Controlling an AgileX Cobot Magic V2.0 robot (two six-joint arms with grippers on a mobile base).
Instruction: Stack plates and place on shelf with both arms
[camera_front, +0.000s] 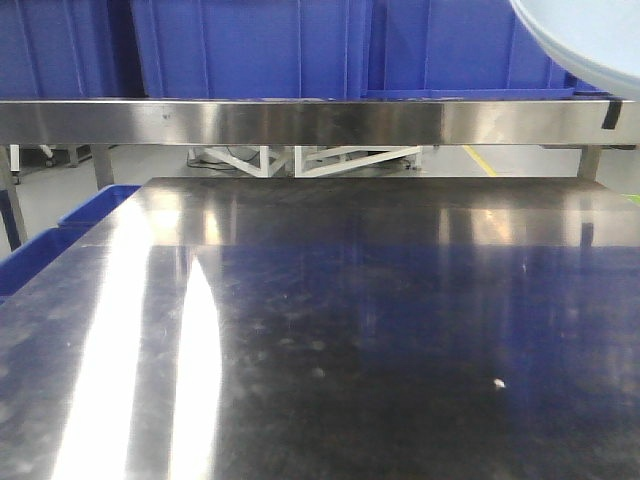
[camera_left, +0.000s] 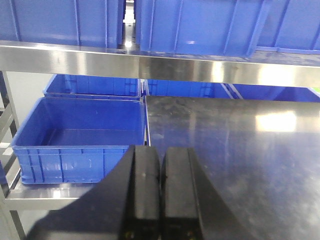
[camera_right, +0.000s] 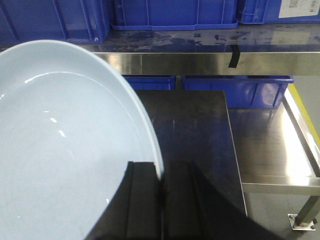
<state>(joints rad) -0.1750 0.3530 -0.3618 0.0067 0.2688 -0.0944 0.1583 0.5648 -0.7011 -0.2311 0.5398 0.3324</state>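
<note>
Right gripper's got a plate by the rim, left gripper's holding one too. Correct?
No. The right gripper does clamp the plate by its rim, but the left gripper is shut and empty; the left wrist view shows it.

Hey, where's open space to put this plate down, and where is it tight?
The dark steel tabletop is bare, from the shelf rail behind to the low blue crates at its left. Above that rail it is crowded with big blue crates. The right tool grips the plate.
</note>
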